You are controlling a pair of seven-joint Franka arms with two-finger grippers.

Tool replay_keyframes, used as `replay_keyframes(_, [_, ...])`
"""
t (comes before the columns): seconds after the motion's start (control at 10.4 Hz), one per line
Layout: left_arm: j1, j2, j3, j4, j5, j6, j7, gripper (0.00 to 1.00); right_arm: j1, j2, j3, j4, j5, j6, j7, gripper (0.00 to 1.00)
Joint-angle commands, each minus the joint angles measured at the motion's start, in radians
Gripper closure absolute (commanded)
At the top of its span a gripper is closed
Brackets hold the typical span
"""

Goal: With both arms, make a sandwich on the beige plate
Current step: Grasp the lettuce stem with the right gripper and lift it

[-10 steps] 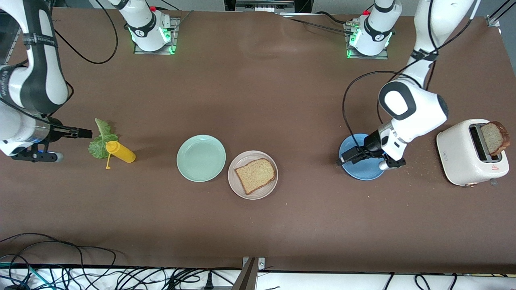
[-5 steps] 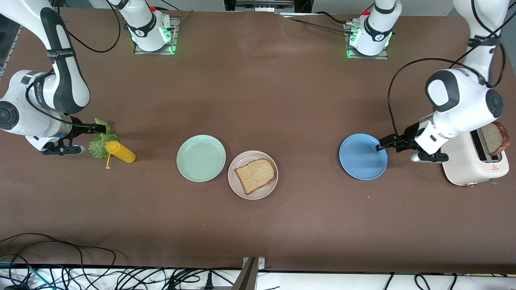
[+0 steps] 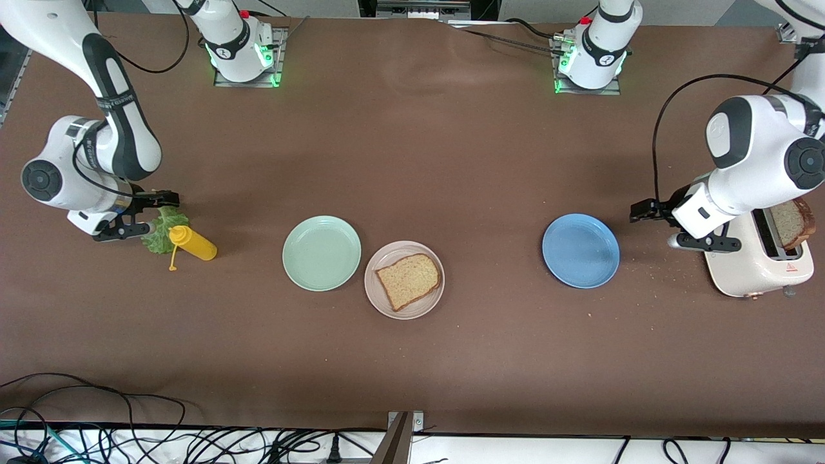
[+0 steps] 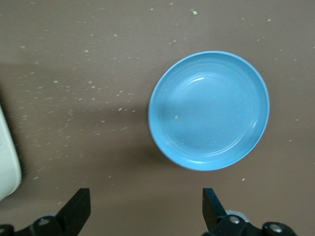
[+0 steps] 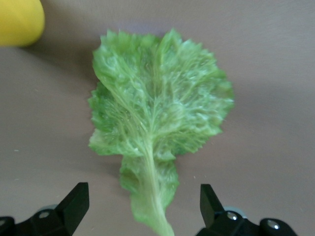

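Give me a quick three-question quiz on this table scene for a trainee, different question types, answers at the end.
1. True or false: the bread slice on the beige plate already has lettuce on it.
2. What is the right gripper over? A) lettuce B) mint plate C) yellow bottle
3. Fill in: the second slice stands in the ____.

Key:
1. False; the slice is bare.
2. A; its fingers are open.
3. Toaster; the left gripper, open, is over the table between it and the blue plate.
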Motion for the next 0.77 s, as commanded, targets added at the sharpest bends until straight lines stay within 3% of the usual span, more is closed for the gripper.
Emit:
replay_keyframes(0.0, [-0.014,-0.018,-0.002,0.101,0.081,-0.158,-0.037,0.00,-0.028,0.052,-0.008,0.000,-0.012,0.058,-0.093,0.00])
replay_keyframes(0.1, [-0.015,-0.020,-0.002,0.136,0.081,-0.213,-0.038,0.00,-0.030,0.054,-0.008,0.000,-0.012,0.060,-0.096,0.16])
replay_keyframes(0.19, [-0.015,-0.020,-0.002,0.179,0.081,-0.278,-0.038,0.00,-0.030,0.050,-0.008,0.001,-0.012,0.052,-0.093,0.59])
replay_keyframes(0.29, [-0.015,-0.021,-0.004,0.213,0.081,-0.330,-0.038,0.00,-0.030,0.049,-0.008,0.004,-0.009,0.048,-0.091,0.84])
replay_keyframes(0.38, [-0.015,-0.023,-0.005,0.238,0.082,-0.370,-0.038,0.00,-0.030,0.044,-0.008,0.007,-0.006,0.039,-0.082,0.95])
replay_keyframes(0.48, [-0.015,-0.023,-0.005,0.268,0.081,-0.392,-0.038,0.00,-0.030,0.037,-0.008,0.010,-0.006,0.034,-0.079,1.00])
replay_keyframes(0.67, [-0.010,-0.023,-0.004,0.337,0.081,-0.430,-0.040,0.00,-0.030,-0.001,-0.008,0.029,-0.006,0.032,-0.084,1.00])
